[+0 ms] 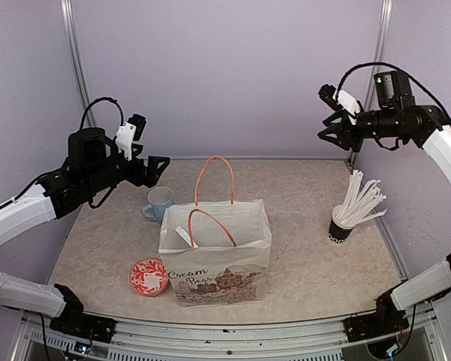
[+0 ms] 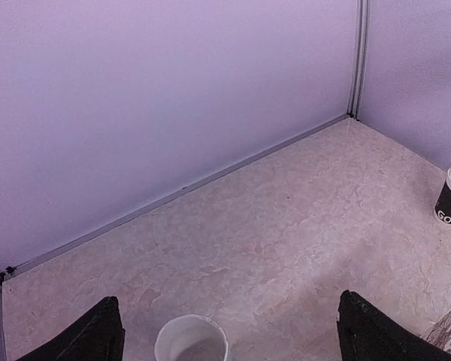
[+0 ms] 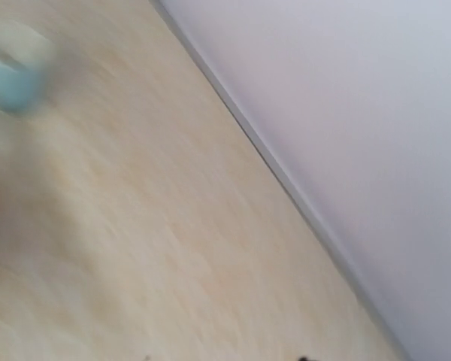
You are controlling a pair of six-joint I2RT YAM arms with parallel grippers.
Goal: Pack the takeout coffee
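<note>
- Left claw [image 1: 156,170] hangs above the table [image 1: 323,278] at its 9 o'clock side. My wrist feed shows both fingers [image 2: 90,335] spread wide with nothing between them.
- Light blue mug [image 1: 159,201] stands below that claw, at about 10 o'clock from the paper bag [image 1: 218,263].
- Red patterned saucer [image 1: 148,275] lies at 8 o'clock from the bag, just beside it.
- The bag stands upright mid-table, mouth open, with orange handles; I see a white strip [image 1: 183,235] inside.
- I cannot see the takeout coffee in any feed, so I cannot tell where it is.
- Black cup of white straws [image 1: 340,228] stands at 3 o'clock from the bag, well apart.
- Right claw [image 1: 328,128] is raised at 2 o'clock with jaws parted and empty; its wrist feed is blurred.
</note>
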